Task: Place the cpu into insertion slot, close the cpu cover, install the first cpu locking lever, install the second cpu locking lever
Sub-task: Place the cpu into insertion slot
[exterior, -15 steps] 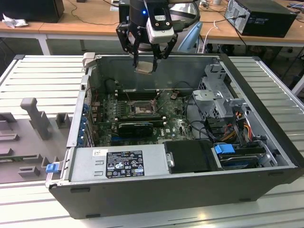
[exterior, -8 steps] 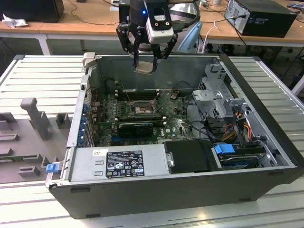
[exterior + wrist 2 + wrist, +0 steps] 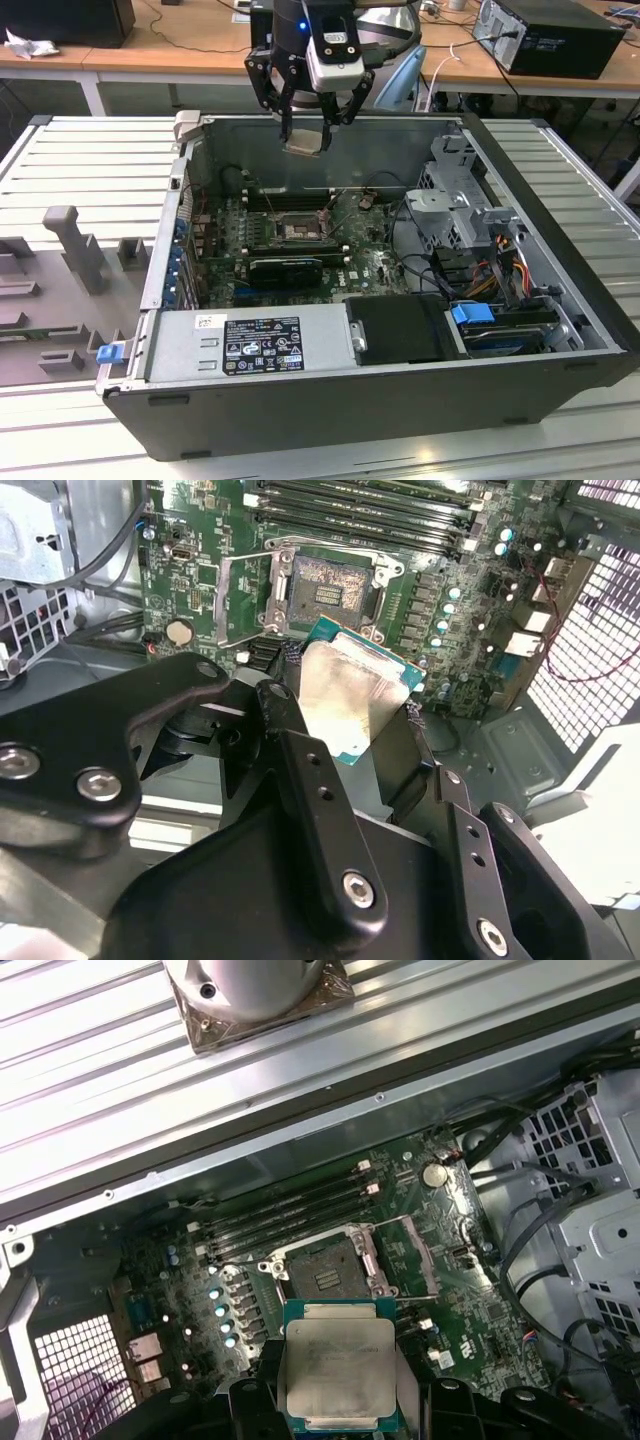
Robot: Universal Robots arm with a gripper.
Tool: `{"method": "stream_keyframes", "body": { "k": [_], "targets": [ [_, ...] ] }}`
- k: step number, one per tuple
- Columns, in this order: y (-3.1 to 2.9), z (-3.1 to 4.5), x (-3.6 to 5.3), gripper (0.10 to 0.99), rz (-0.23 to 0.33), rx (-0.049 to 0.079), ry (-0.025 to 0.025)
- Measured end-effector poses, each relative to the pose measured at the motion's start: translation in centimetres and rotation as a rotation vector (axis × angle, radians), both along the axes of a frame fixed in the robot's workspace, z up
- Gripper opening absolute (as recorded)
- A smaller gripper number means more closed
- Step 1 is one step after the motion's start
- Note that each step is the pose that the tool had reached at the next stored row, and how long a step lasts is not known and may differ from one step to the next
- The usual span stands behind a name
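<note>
Exterior view: the pincer (image 3: pixel 305 130) hangs above the open computer case (image 3: pixel 560 300), its fingers closed on opposite edges of the cpu (image 3: pixel 303 143). The chip is held in the air at about 12 o'clock from the insertion slot (image 3: pixel 297 232), well apart from it. In both wrist views the square chip sits roughly level, its silvery top facing up and its green rim showing; the slot beyond it is bare.

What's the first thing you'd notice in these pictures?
The black tool hangs above the open computer case, pinching the silvery cpu. Down inside, on the green board, the insertion slot sits bare, with the cpu cover flipped open beside it.
</note>
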State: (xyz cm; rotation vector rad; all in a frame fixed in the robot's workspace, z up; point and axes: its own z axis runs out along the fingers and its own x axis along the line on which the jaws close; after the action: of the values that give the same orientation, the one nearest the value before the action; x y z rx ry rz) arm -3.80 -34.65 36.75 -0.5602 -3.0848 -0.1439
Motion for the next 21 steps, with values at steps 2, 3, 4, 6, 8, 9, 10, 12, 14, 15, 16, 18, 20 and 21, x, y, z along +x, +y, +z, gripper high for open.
{"method": "stream_keyframes", "body": {
  "k": [2,3,4,6,8,9,10,12,14,15,16,18,20,21],
  "targets": [
    [0.00,0.00,0.00,0.525,-0.003,0.000,0.0001],
    [0.00,0.00,0.00,0.525,-0.004,0.000,0.0000],
    [0.00,0.00,0.00,0.525,-0.007,0.000,0.0000],
    [0.00,0.00,0.00,0.525,-0.013,0.000,0.0001],
    [0.00,0.00,0.00,0.525,-0.019,0.000,0.0001],
    [0.00,0.00,0.00,0.525,-0.021,0.000,0.0000],
    [0.00,0.00,0.00,0.525,-0.023,0.000,0.0000],
    [0.00,0.00,0.00,0.525,-0.029,0.000,0.0001],
    [0.00,0.00,0.00,0.525,-0.033,0.000,0.0000],
    [0.00,0.00,0.00,0.525,-0.034,0.000,0.0000],
    [0.00,0.00,0.00,0.525,-0.036,0.000,0.0000],
    [0.00,0.00,0.00,0.525,-0.039,0.000,0.0000],
    [0.00,0.00,0.00,0.525,-0.042,0.000,0.0000],
    [0.00,0.00,0.00,0.525,-0.044,0.000,0.0000]
  ]
}}
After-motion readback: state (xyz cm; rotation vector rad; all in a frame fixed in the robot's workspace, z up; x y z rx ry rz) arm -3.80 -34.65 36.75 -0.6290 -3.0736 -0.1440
